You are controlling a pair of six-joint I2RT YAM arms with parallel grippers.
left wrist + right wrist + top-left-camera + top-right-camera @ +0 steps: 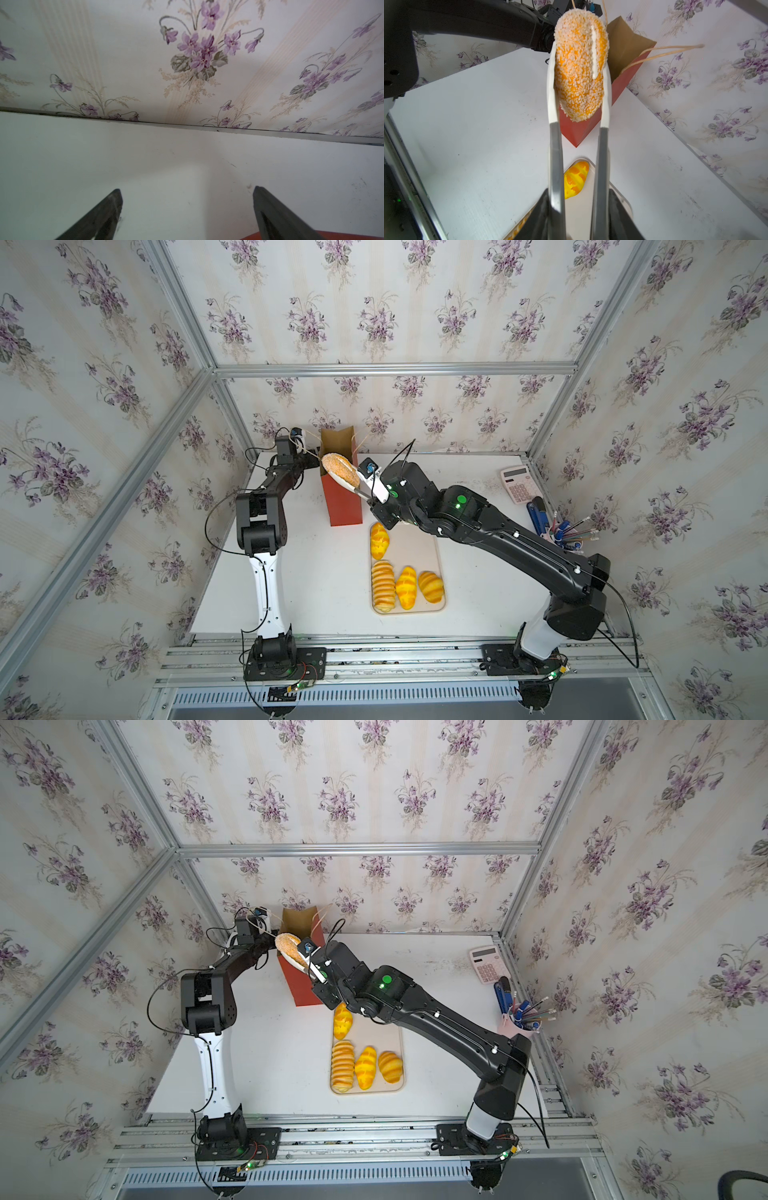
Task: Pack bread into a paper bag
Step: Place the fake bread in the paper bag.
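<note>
Tongs (555,158) hold one speckled bun (340,472) up by the open top of the paper bag (343,506).
Your right end effector (579,212) is clamped on the metal, white-tipped tongs, which pinch the oval bun, orange under a rough pale crumb. That arm stretches across the table (316,572), wrist raised. The red bag, brown kraft inside with thin twine handles, stands upright near the table's far edge. Your left end effector (187,191) hovers just beside the bag, jaws apart and empty. Four glossy yellow-orange scored rolls (406,587) lie on one flat beige tray (419,547) mid-table.
</note>
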